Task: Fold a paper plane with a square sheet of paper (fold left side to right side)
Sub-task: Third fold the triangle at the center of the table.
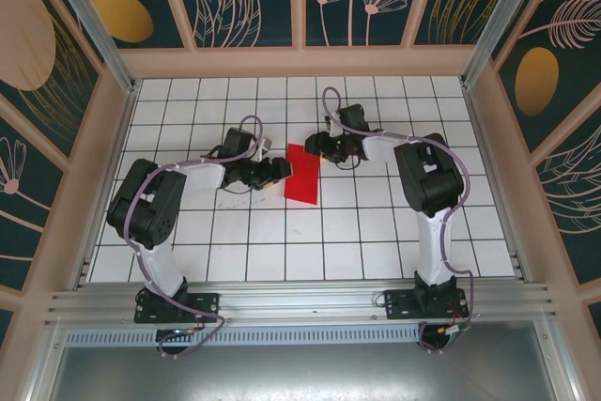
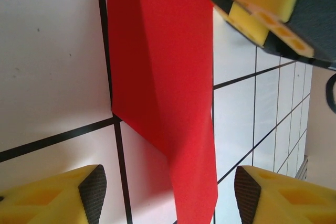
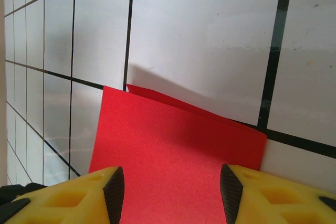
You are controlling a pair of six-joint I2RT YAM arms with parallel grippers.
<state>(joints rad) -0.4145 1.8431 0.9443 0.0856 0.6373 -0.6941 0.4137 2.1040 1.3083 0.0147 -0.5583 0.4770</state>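
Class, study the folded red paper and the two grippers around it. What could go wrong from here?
1. A lower layer peeks past the top edge of the sheet of paper, so pressing now may set a crooked crease.
2. The left gripper and right gripper are both open astride it. Nothing pins it, so a nudge could slide it.
3. The grippers work close together and might bump.

Red sheet of paper (image 1: 302,174): thin, matt, faintly grainy, creased. Surface (image 1: 376,232): white, smooth, glossy w/ soft reflections. Left fingers (image 2: 47,198): yellow plastic, matt; pads (image 2: 93,190) black, fine-textured, rubbery-looking. Right fingers (image 3: 273,195): same mat'l. Front rail (image 1: 300,300): brushed metal. Arm cables (image 1: 192,165): smooth lilac plastic sheath. Wall frames (image 1: 300,61): pale wood-look, matt.
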